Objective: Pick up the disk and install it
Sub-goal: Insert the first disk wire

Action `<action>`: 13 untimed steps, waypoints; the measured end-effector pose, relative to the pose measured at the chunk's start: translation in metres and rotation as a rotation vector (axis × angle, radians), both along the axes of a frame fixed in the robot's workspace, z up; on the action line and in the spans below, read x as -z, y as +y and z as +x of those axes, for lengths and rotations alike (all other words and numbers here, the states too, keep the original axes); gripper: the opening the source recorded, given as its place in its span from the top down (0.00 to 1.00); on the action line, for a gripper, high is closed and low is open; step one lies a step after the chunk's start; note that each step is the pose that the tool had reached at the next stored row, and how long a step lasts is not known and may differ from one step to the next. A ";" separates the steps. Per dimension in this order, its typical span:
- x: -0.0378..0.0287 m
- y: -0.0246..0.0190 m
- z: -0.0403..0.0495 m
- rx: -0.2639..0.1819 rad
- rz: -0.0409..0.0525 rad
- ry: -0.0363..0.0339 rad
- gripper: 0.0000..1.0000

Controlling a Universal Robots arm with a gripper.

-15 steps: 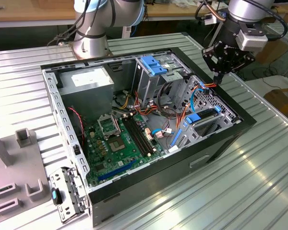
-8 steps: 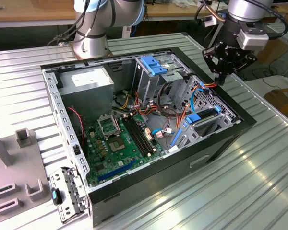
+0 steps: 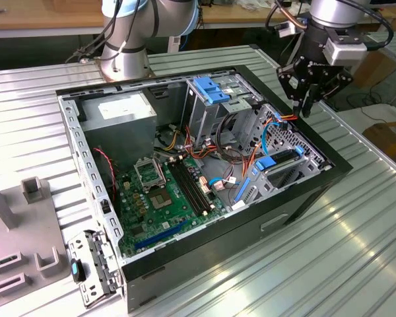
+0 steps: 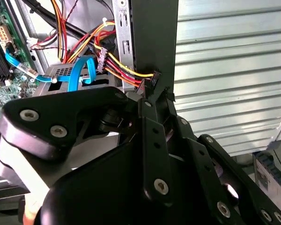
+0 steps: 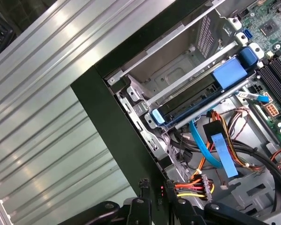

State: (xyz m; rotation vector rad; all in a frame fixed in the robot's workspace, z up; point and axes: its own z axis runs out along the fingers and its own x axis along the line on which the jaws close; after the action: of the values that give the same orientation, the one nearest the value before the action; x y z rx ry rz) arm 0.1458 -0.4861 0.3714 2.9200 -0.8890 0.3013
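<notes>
The disk (image 3: 282, 158) lies flat in a drive bay at the exterior view's right side of the open computer case (image 3: 303, 198), with blue rail tabs at both ends. In the first wrist view the disk (image 5: 189, 103) shows edge-on between its blue rails. My gripper (image 3: 307, 109) hangs above the case's right rim, apart from the disk, over a bundle of red, yellow and orange cables (image 3: 280, 119). Its fingers are partly open with nothing between them. Both wrist views show the gripper (image 5: 157, 187) (image 4: 152, 91) just over the black case wall.
Inside the case are a green motherboard (image 3: 171, 191), a grey power-supply box (image 3: 122, 112) and a blue-handled drive cage (image 3: 211, 89). The arm's base (image 3: 125, 46) stands behind the case. Grey fixtures (image 3: 26, 198) and a loose metal bracket (image 3: 92, 267) lie on the ribbed table (image 3: 356, 224).
</notes>
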 end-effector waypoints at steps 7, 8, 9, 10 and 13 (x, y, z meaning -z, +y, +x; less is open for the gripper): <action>0.0027 0.0021 0.0000 -0.034 -0.0015 -0.0002 0.75; 0.0034 0.0043 0.0000 -0.034 -0.0016 -0.0002 0.75; 0.0039 0.0051 0.0000 -0.034 -0.0017 -0.0002 0.75; 0.0043 0.0055 0.0000 -0.034 -0.0016 -0.0002 0.75; 0.0058 0.0058 0.0000 -0.034 -0.0016 -0.0002 0.75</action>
State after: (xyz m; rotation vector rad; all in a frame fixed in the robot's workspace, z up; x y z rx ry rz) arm 0.1458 -0.4803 0.3656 2.9361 -0.8400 0.3043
